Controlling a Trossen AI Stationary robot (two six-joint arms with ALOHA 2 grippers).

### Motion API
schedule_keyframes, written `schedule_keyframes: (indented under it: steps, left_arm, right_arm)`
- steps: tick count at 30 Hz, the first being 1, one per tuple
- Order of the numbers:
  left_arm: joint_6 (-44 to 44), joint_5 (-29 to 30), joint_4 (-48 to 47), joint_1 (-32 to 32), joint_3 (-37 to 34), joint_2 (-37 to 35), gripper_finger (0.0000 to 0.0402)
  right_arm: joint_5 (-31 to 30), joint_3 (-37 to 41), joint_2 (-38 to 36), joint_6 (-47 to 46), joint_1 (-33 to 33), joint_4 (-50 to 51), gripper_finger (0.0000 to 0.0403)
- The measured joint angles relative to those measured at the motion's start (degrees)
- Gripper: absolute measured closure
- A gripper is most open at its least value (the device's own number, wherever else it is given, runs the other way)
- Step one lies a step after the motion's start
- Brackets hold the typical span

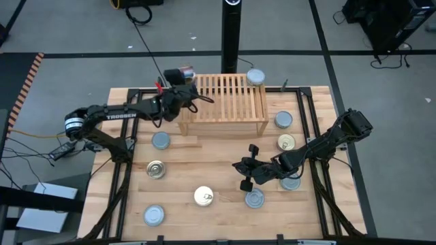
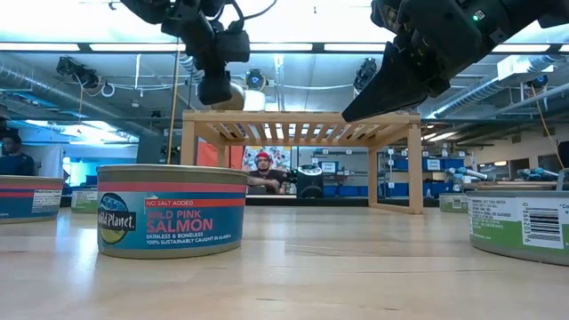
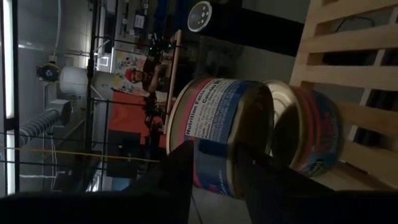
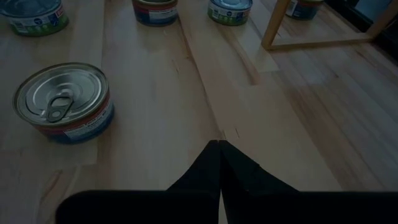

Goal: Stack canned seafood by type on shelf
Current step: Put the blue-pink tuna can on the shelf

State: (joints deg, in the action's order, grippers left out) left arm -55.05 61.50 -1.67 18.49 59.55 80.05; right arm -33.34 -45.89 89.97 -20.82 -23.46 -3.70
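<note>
Left gripper [image 1: 182, 87] fingers are straddling a tin [image 3: 214, 143] at the shelf [image 1: 225, 102] corner, contact unclear; right gripper [image 4: 219, 144] is hovering pinched empty.

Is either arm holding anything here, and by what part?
The left gripper pinches a tin by its side wall at the shelf. The right gripper is shut and empty.

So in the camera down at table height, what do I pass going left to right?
Tin cut off at the edge → salmon tin → left gripper above the wooden shelf's corner → right gripper, shut → green-labelled tin.
</note>
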Motion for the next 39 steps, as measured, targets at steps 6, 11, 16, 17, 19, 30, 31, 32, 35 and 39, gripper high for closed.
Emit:
schedule_keyframes:
  steps: [6, 11, 16, 17, 19, 30, 31, 32, 35, 39]
  left_arm:
    - [1.42, -0.18, -0.26, -1.49, 0.00, 0.00, 0.0277]
    - [5.99, -1.98, -4.55, -1.28, 0.02, 0.00, 0.0278]
    - [7.37, -2.38, -6.13, -1.08, 0.01, 0.00, 0.0278]
    - [7.37, -2.39, -6.03, -1.08, 0.01, 0.00, 0.0278]
    - [7.44, -2.60, -6.18, -1.01, 0.02, -0.02, 0.0278]
    - [9.38, -5.32, -7.54, -0.72, 0.02, -0.02, 0.0284]
    - [9.38, -5.32, -7.54, -0.56, 0.02, -0.02, 0.0285]
    - [9.38, -5.32, -7.54, -0.42, 0.02, -0.02, 0.0287]
    - [9.24, -5.29, -7.38, 0.18, 0.02, -0.02, 0.0292]
    - [9.24, -5.23, -6.95, 0.74, 0.02, -0.02, 0.0300]
  right_arm:
    - [0.25, 0.00, 0.00, -0.02, 0.01, 0.00, 0.0392]
    - [0.74, 0.00, 0.00, -0.01, 0.01, -0.01, 0.0392]
    - [1.04, 0.00, 0.00, -0.01, 0.01, -0.02, 0.0392]
    - [1.05, 0.00, 0.00, -0.02, 0.02, -0.02, 0.0392]
    - [1.09, 0.00, 0.00, -0.01, 0.00, -0.02, 0.0392]
    - [1.46, 0.00, 0.00, -0.01, 0.02, -0.04, 0.0392]
    - [1.48, 0.00, 0.00, -0.01, 0.01, -0.03, 0.0392]
    - [1.49, 0.00, 0.00, 0.00, 0.02, -0.02, 0.0392]
    - [1.49, 0.00, 0.00, 0.00, 0.02, -0.04, 0.0392]
    - [1.49, 0.00, 0.00, -0.02, 0.02, -0.04, 0.0392]
